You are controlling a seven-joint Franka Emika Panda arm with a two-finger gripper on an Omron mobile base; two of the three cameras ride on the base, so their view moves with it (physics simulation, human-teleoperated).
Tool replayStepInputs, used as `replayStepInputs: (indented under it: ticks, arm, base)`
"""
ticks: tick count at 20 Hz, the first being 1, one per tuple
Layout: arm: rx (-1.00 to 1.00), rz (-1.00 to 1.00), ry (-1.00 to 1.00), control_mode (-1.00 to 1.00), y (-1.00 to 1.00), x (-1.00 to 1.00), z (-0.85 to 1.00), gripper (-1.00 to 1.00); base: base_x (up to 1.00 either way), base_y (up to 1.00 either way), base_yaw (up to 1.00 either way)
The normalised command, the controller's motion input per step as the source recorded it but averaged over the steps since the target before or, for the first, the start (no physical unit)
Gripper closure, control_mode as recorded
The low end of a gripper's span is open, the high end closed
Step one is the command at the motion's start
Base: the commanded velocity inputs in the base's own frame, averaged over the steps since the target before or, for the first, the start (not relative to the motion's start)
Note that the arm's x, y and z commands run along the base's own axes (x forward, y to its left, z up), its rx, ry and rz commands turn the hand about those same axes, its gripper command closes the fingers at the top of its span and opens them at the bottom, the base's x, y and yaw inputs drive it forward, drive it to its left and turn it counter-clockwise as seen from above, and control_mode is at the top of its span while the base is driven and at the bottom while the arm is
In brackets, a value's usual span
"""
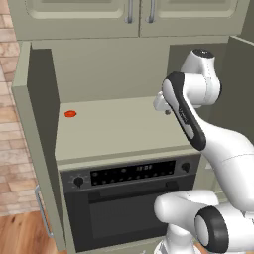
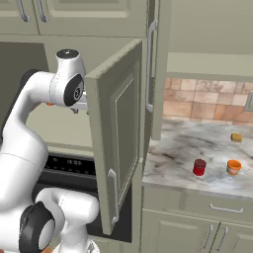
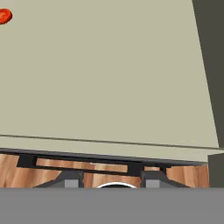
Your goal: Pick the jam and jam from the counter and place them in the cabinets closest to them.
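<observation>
Two jars are the targets. One cabinet [image 2: 118, 133] stands open above the oven [image 1: 129, 198], its shelf [image 1: 119, 126] carrying a small red disc [image 1: 70, 114]. Right of it, on the tabletop [image 2: 173, 153], a red jar [image 2: 199, 167] stands upright beside an orange one [image 2: 233, 167]. Fingers [image 3: 111, 179] are open and empty over the shelf, well left of both jars.
</observation>
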Motion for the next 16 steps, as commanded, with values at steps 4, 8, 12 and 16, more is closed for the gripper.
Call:
replayStepInputs:
  ticks: [4,8,12,16]
  arm:
    - [0.00,0.00,-0.02,-1.00,0.00,-0.14,0.00,-1.00]
    - [0.00,0.00,0.00,-1.00,0.00,0.00,0.00,-1.00]
    - [0.00,0.00,0.00,-1.00,0.00,0.00,0.00,-1.00]
    - [0.00,0.00,0.00,1.00,0.00,0.00,0.00,-1.00]
  base:
    - [0.00,0.00,0.00]
    - [0.00,0.00,0.00]
    - [0.00,0.00,0.00]
    - [-0.04,0.00,0.00]
